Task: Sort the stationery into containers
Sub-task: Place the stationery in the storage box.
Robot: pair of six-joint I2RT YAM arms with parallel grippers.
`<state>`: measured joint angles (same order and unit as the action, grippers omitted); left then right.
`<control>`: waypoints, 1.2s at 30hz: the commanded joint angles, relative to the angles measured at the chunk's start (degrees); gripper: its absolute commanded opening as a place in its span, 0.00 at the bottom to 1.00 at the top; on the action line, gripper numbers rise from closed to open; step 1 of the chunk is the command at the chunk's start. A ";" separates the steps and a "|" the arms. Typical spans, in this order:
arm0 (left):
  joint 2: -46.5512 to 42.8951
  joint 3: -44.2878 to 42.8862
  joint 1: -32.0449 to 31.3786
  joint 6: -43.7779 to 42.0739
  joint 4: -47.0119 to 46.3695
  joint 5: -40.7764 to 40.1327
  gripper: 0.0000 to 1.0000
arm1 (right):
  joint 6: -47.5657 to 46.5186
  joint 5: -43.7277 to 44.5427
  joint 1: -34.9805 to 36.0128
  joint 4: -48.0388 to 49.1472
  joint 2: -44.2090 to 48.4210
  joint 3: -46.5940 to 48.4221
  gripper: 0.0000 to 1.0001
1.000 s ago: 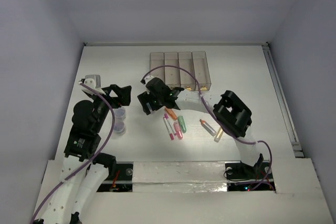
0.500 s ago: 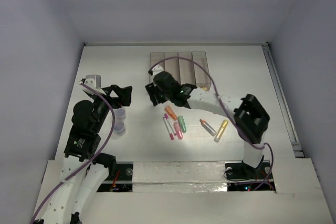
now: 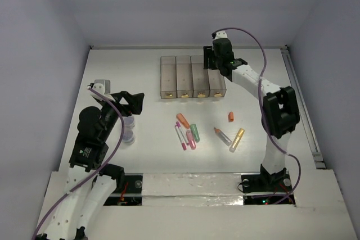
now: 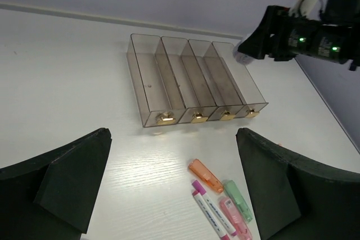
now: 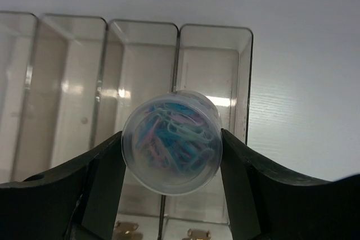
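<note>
A white table (image 3: 152, 77) stands enclosed by pale lilac walls (image 3: 39, 37).

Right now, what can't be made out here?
- Right wrist: the jar in the right hand covers the bins below it; which bin it is over is unclear.
- Top: that jar is hidden by the hand.
- Top: other jars lie partly under the left arm.
- Left wrist: markers are cut off by the bottom edge.

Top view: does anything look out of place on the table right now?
One thing: a short orange piece lies alone between the bins and the gold marker. It is stubbier than the markers, perhaps a loose cap; too small to tell. The jar sits squarely in the right gripper; nothing spilled.
</note>
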<state>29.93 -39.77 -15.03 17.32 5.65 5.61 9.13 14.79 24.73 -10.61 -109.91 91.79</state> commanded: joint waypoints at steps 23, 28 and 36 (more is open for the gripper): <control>1.53 0.31 -0.27 -1.06 -3.28 1.78 0.92 | 1.33 -2.74 -5.22 -0.29 -17.10 14.48 0.74; 2.06 0.22 -0.27 -1.06 -3.19 2.30 0.92 | 1.60 -3.71 -5.22 2.87 -12.01 11.40 0.90; 2.06 0.22 -0.27 -0.97 -3.19 2.39 0.90 | 4.67 -13.62 -3.31 9.64 0.82 -1.58 0.00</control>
<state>32.05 -39.77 -15.03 16.95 5.41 7.11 11.49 7.33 19.88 -7.97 -115.63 93.58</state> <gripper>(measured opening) 0.910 0.274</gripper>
